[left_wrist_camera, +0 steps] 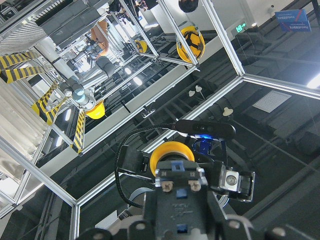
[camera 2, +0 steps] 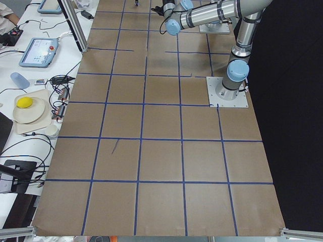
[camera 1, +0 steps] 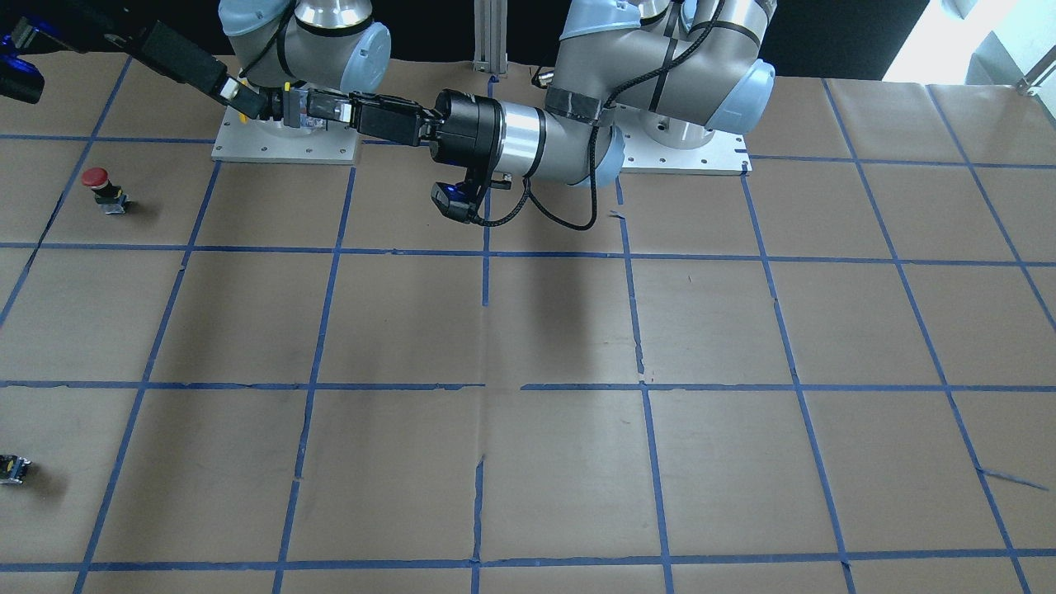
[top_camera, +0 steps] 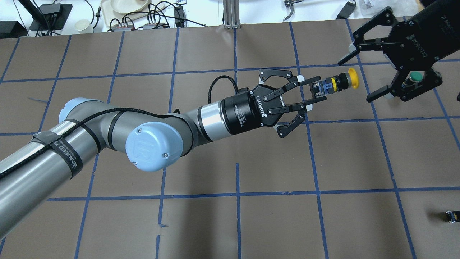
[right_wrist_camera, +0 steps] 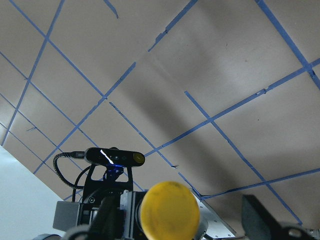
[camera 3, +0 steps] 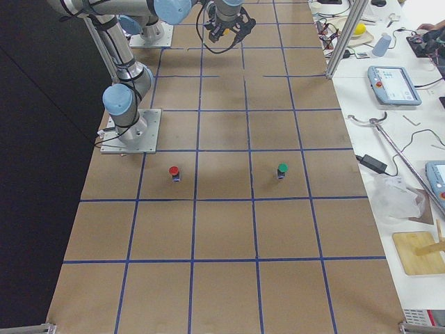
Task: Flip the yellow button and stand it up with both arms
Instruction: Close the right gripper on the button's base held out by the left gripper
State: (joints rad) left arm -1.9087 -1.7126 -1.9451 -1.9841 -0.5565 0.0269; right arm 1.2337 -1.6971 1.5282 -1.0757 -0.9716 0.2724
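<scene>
My left gripper [top_camera: 313, 92] is shut on the black body of the yellow button [top_camera: 350, 79] and holds it sideways in the air, with the yellow cap pointing away from the gripper. My right gripper [top_camera: 354, 81] is open, and its two fingers stand on either side of the cap without closing on it. In the right wrist view the yellow cap [right_wrist_camera: 169, 210] fills the bottom centre, with one finger [right_wrist_camera: 260, 216] beside it. In the left wrist view the button [left_wrist_camera: 175, 167] shows from behind. In the front view both grippers meet at the button [camera 1: 299, 108], near the robot's base.
A red-capped button [camera 1: 101, 186] stands on the brown table with its blue tape grid [camera 1: 528, 330]. A green-capped button [camera 3: 282, 170] stands near the red one [camera 3: 174, 172]. Mounting plates [camera 1: 285, 147] lie under the arm bases.
</scene>
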